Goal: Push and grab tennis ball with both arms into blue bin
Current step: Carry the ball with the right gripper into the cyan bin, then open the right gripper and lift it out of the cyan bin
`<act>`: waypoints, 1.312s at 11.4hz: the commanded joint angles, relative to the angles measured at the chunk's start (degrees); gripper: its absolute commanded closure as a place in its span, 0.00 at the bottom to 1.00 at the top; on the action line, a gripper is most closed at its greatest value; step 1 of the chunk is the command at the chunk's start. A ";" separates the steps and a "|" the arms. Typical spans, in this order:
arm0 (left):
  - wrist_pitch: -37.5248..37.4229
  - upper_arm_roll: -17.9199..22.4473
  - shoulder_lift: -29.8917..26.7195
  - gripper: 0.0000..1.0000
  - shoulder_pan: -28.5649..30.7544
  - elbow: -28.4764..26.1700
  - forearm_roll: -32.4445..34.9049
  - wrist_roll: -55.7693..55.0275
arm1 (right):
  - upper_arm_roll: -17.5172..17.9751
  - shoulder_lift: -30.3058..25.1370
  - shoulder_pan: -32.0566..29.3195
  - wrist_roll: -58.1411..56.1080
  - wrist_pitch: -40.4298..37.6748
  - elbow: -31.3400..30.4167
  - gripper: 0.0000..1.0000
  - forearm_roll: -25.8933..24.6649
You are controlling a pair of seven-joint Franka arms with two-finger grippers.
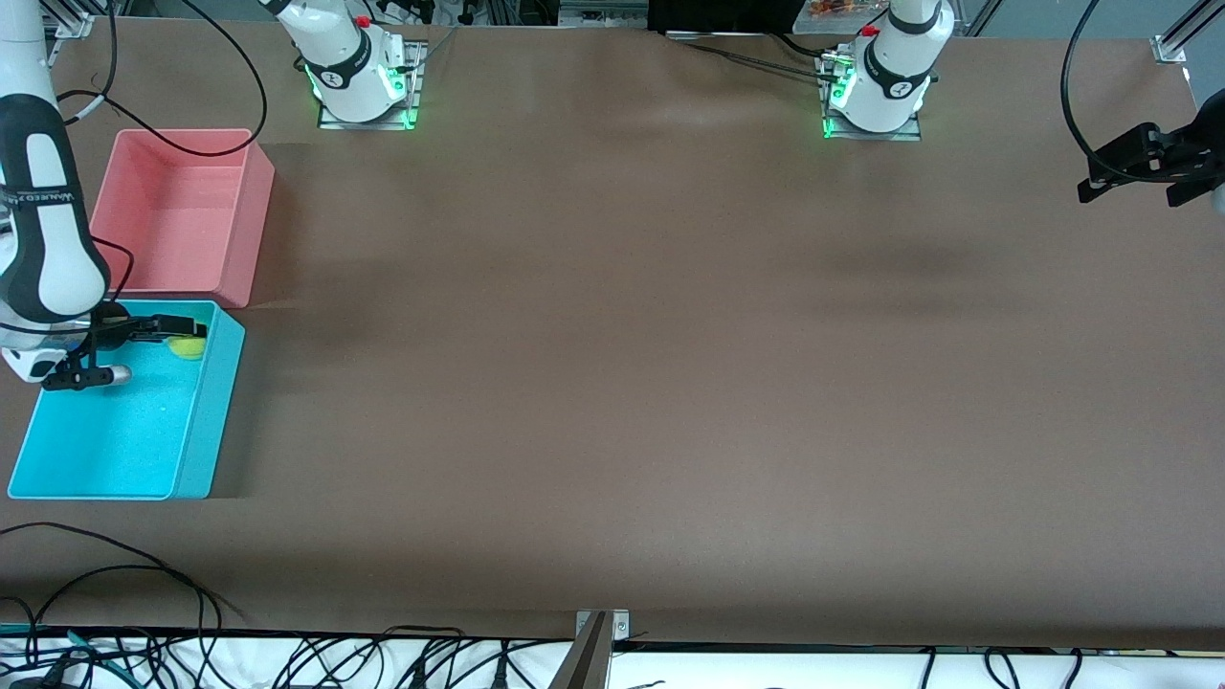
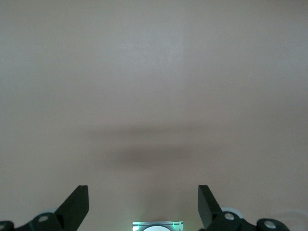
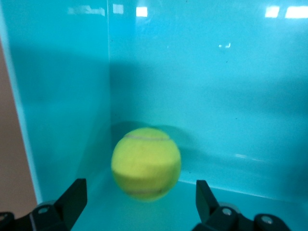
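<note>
The tennis ball [image 1: 189, 346] is inside the blue bin [image 1: 206, 421], by the corner nearest the pink bin. In the right wrist view the ball [image 3: 146, 163] shows blurred against the cyan walls [image 3: 202, 86], ahead of the fingers and touching neither. My right gripper [image 1: 163, 352] is open over that end of the bin; it also shows in the right wrist view [image 3: 139, 202]. My left gripper [image 1: 1134, 177] is open and empty, up over the bare table at the left arm's end, and the left wrist view [image 2: 143, 202] shows only tabletop below it.
A pink bin [image 1: 182, 215] stands right beside the blue bin, farther from the front camera. Black cables [image 1: 115, 584] lie along the table's front edge. The brown tabletop [image 1: 612, 364] fills the middle.
</note>
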 commanded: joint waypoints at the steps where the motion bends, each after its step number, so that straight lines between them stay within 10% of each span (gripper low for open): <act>1: -1.06 0.48 0.43 0.00 0.65 1.47 -0.42 0.43 | 0.73 -2.17 -0.80 -0.60 -1.08 0.68 0.00 1.01; 9: -1.15 0.04 0.43 0.00 0.66 1.47 -0.77 -0.19 | 2.32 -15.69 6.02 26.16 -12.59 9.73 0.00 -8.30; 15: -1.15 0.21 0.43 0.00 0.74 1.47 -0.77 -0.01 | -3.93 -29.75 20.37 29.90 -13.48 0.62 0.00 -8.04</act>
